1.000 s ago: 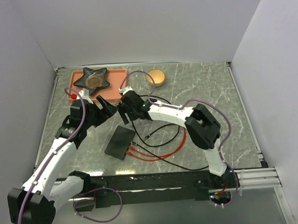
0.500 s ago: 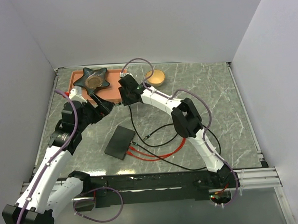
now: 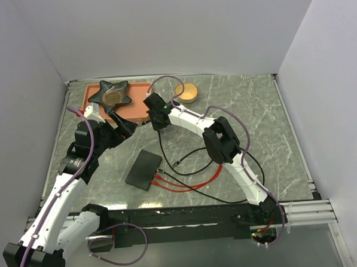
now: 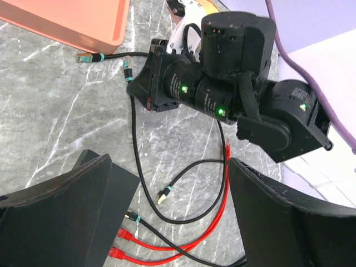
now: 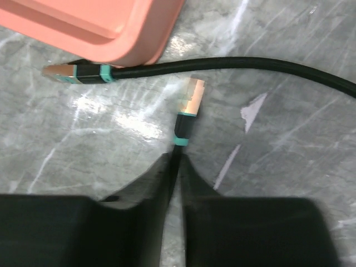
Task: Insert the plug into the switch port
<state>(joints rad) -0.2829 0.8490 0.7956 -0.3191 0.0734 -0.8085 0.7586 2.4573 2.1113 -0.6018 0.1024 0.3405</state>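
Lying flat on the grey marble table (image 3: 256, 123), left of centre, the black box (image 3: 143, 169) sits at a slant. Red cables (image 3: 187, 184) meet its long right-hand edge, where the sockets are too small to tell apart. The plug (image 5: 192, 97) is well apart from it, up by the corner of the pink tray (image 5: 111, 22). It has a clear tip with coppery contacts, a teal band, then thin black cable. A second plug (image 5: 61, 71) lies along the tray's edge. The left gripper (image 4: 169, 167) hangs with its fingers spread wide, holding nothing. The right gripper (image 5: 175, 161) has its fingers pressed together on the plug's cable just behind the teal band, tip pointing away.
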